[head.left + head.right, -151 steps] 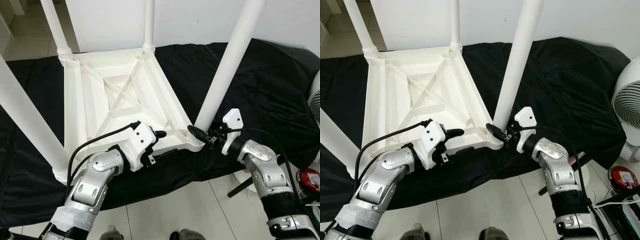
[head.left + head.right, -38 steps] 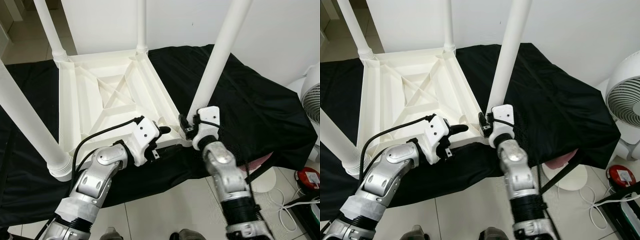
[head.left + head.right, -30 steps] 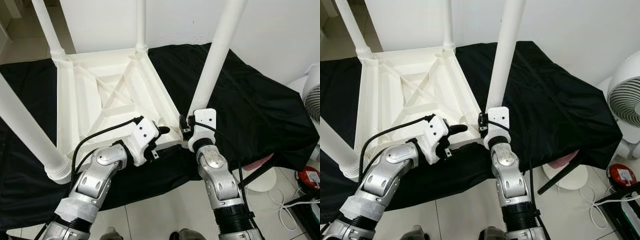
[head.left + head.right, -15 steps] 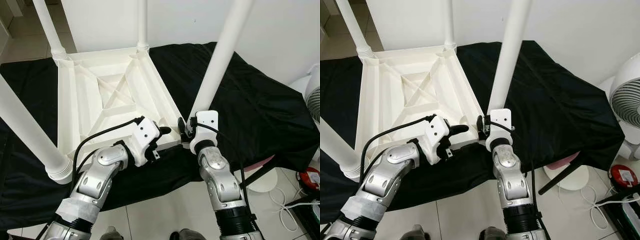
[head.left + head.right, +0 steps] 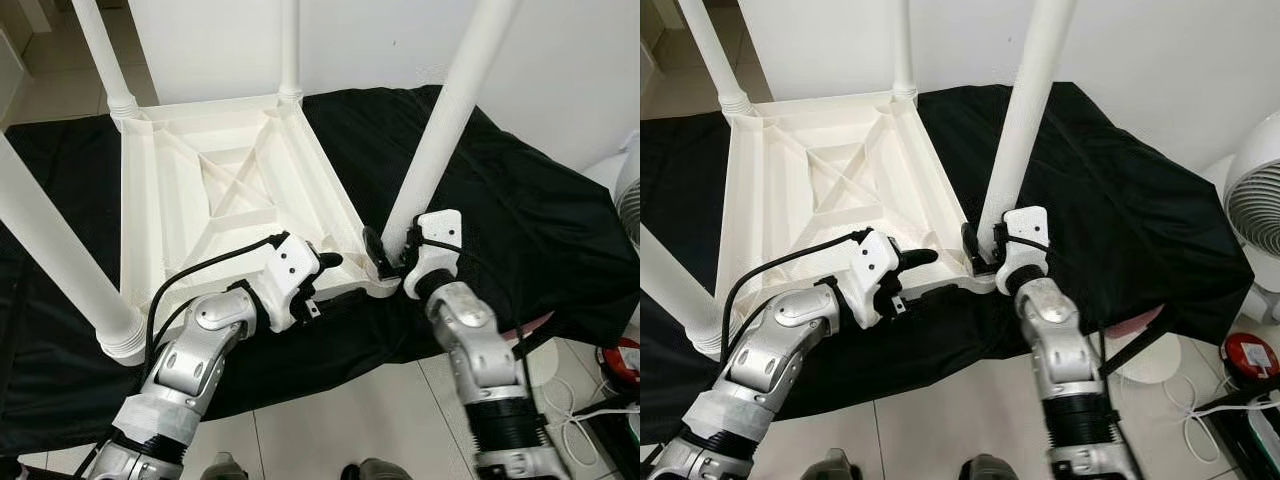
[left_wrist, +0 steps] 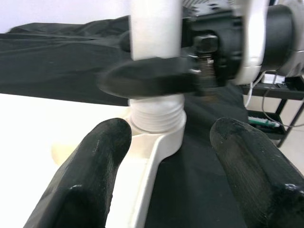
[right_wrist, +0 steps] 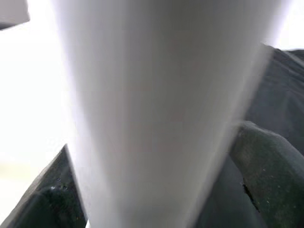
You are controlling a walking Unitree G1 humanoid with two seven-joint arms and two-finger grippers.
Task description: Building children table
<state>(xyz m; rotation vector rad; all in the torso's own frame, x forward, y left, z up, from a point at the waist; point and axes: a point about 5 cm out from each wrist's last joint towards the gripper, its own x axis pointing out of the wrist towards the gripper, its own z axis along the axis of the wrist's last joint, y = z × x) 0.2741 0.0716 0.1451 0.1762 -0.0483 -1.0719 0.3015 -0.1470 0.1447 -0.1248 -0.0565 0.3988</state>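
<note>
A white children's table (image 5: pixel 200 190) lies upside down on a black cloth (image 5: pixel 520 200), its legs pointing up. My right gripper (image 5: pixel 385 262) is open around the near-right leg (image 5: pixel 440 140) just above its threaded base (image 6: pixel 156 114). In the right wrist view that leg (image 7: pixel 161 95) lies between the two black fingers (image 7: pixel 266 166). My left gripper (image 5: pixel 322 268) hovers over the table's near rim, a little left of that corner. It is open, with its fingers (image 6: pixel 95 166) spread wide and the rim running between them.
Three more legs stand at the near left (image 5: pixel 50 250), far left (image 5: pixel 110 50) and far middle (image 5: pixel 290 50). A white fan (image 5: pixel 1250 200) is on the right. A red object (image 5: pixel 1245 355) and cables lie on the tiled floor beside it.
My right forearm has swung from the right in toward the left while its gripper stayed at the leg's base. The left arm has held still. The camera shifted slightly.
</note>
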